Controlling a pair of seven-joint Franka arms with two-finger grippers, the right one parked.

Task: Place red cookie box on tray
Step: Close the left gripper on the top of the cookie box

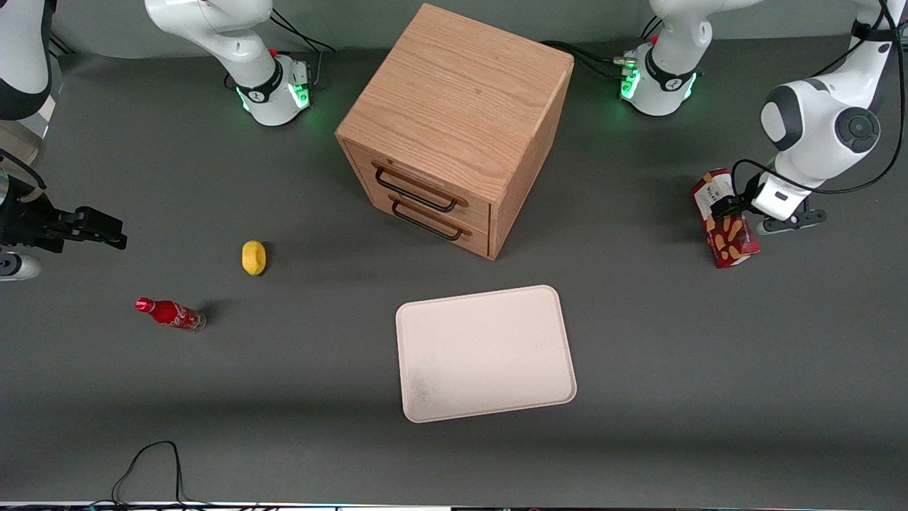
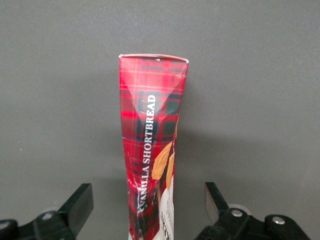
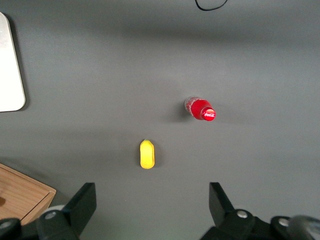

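The red cookie box, a narrow glossy tartan carton, stands on the matte grey tabletop toward the working arm's end. The end effector straddles it, fingers spread, not touching. The front and right wrist views show the smooth cream tray, well apart.

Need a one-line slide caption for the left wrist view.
Open end effector straddles the long, narrow dark-red plaid cardboard cookie box on the grey table.
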